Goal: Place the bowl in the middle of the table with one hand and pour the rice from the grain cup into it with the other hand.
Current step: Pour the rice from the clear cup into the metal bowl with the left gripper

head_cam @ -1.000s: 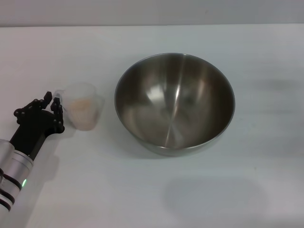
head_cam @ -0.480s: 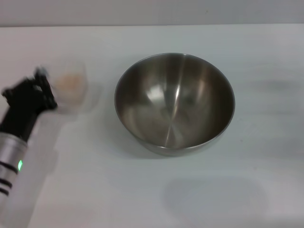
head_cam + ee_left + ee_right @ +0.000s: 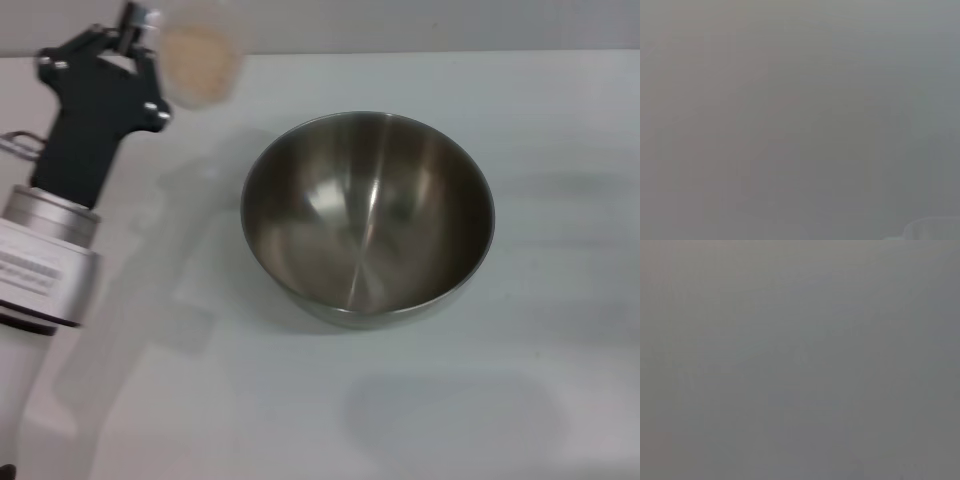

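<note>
At the near left of the head view: left arm, silver and white wrist rising into a black gripper (image 3: pixel 135 40) held well above the table (image 3: pixel 300 400). Right of the gripper, lower and nearer: bowl (image 3: pixel 367 215), steel, upright, resting near the table's middle, nothing inside. Just beside the gripper's tips, on their right: cup (image 3: pixel 200 50), translucent, clamped at its handle side and lifted clear of the table, well apart from the bowl. In the cup: rice (image 3: pixel 198 55), pale beige mass. Right gripper not seen; both wrist views show plain grey, the left one also a faint clear edge at the bottom right.
</note>
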Available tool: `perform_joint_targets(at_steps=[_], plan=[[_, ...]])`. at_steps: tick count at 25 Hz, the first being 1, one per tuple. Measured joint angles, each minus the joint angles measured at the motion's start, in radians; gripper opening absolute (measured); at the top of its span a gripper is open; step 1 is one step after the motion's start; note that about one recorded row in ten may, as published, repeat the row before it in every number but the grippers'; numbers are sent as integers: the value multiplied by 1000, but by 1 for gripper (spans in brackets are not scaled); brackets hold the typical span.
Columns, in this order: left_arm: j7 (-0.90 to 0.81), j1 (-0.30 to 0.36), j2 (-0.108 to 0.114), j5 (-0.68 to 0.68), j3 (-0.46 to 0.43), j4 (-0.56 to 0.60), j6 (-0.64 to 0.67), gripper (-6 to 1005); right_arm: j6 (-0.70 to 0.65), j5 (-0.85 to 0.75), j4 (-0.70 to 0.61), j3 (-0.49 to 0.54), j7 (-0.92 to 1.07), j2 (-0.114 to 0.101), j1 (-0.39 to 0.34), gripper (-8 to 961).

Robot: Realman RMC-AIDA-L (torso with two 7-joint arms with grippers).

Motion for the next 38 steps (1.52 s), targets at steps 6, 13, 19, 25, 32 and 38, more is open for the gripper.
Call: perform_joint_targets(at_steps=[6, 13, 19, 25, 32, 38], plan=[[319, -17, -1, 164, 4, -7, -31, 16, -14, 0, 1, 13, 0, 2, -12, 554], [598, -15, -1, 229, 53, -22, -99, 16, -23, 0, 1, 14, 0, 2, -15, 554], [770, -6, -1, 231, 122, -37, -154, 16, -30, 0, -2, 14, 0, 2, -14, 553], [925, 16, -1, 233, 157, -57, -160, 16, -35, -4, -3, 14, 0, 1, -14, 553], [1126, 15, -1, 236, 208, -59, -178, 17, -46, -8, -3, 13, 3, 0, -14, 553], [1322, 8, -1, 239, 224, -60, -199, 17, -59, -8, -2, 8, 8, -1, -14, 554]])
